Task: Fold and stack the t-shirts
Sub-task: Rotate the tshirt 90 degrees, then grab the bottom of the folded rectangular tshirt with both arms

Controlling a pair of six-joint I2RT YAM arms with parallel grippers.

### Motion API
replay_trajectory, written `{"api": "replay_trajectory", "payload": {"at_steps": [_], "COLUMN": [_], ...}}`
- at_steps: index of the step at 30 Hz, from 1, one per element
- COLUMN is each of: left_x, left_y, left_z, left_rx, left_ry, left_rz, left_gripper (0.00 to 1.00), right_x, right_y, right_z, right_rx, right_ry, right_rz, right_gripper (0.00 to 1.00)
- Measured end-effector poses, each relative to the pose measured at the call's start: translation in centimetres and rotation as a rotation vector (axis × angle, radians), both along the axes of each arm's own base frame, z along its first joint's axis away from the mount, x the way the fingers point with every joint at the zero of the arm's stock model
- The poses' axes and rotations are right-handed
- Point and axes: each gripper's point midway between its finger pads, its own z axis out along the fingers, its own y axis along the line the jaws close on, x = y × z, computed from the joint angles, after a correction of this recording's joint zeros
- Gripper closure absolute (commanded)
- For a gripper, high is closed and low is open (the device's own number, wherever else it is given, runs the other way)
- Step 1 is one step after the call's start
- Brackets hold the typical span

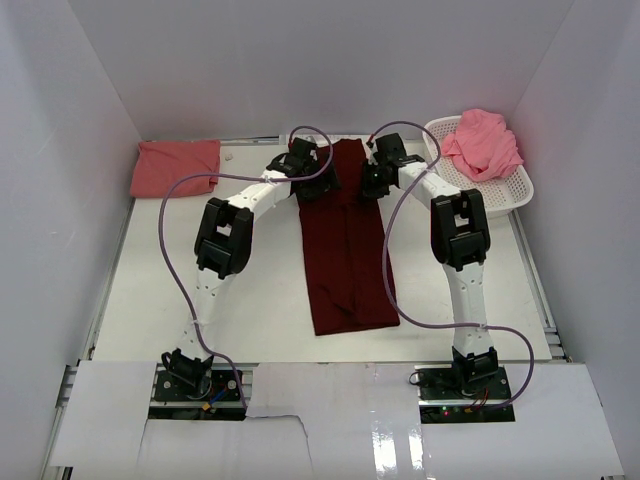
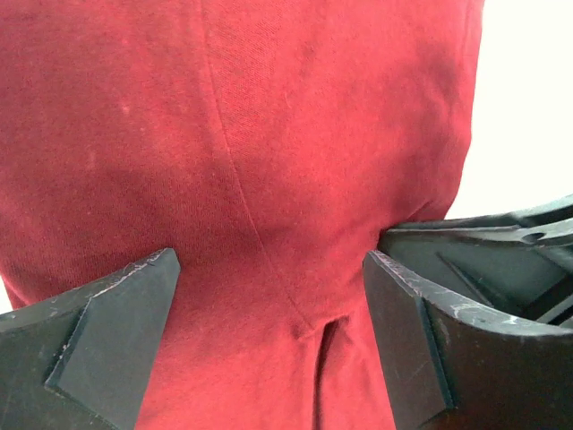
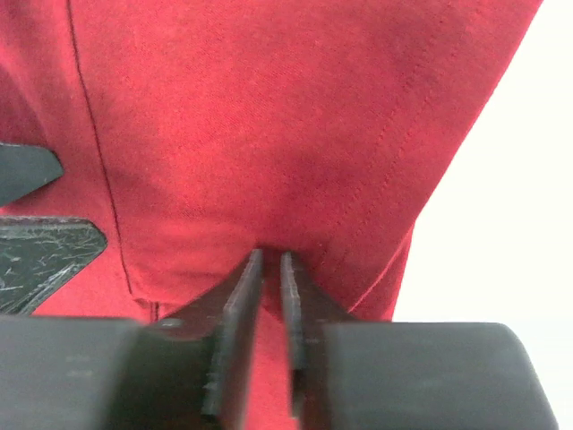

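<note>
**Working at the far edge**

The maroon t-shirt [image 1: 345, 250] is lying folded lengthwise mid-table, reaching toward the far edge. There the left gripper [image 2: 269, 278] is straddling it, jaws spread. The right gripper [image 3: 271, 260] is seemingly pinching its cloth, jaws nearly closed.

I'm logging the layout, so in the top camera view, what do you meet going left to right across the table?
folded salmon t-shirt → maroon t-shirt → white basket, with the pink t-shirt heaped in it.
</note>
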Motion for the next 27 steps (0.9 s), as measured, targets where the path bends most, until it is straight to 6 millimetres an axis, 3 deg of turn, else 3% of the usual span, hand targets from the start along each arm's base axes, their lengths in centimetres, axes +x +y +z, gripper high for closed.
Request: {"api": "replay_trajectory", "payload": {"at_steps": [3,10,15,19,22,24,27], "left_x": [0.2,0.9,0.9,0.9,0.9,0.8,0.7], "left_y": [0.0,-0.5,-0.5,-0.3,0.0,0.0,0.0], "left_z": [0.0,0.2,0.5,0.6,0.5,0.5,0.5], "left_rx": [0.001,-0.004,0.010,0.021,0.026,0.028,0.028], "left_ry": [-0.004,-0.016,-0.016,-0.013,-0.008,-0.004,-0.005], "left_rz": [0.000,-0.035,-0.055,-0.069,-0.076,-0.082,-0.088], "left_gripper": [0.02,0.02,0.02,0.02,0.02,0.02,0.02], "right_x": [0.3,-1.0,-3.6,-8.5,-13.9,-17.5,-23.7], "right_y": [-0.1,0.0,-0.6,-1.0,-0.2,0.9,1.6], "right_z": [0.2,1.1,5.0,9.8,11.0,9.7,4.7], "right_rx": [0.003,0.025,0.049,0.083,0.099,0.106,0.096], "right_ry": [-0.009,-0.030,-0.071,-0.141,-0.142,-0.091,0.063], "right_rz": [0.005,0.044,0.070,0.098,0.149,0.196,0.257], "right_gripper": [0.64,0.58,0.56,0.55,0.54,0.53,0.54]}}
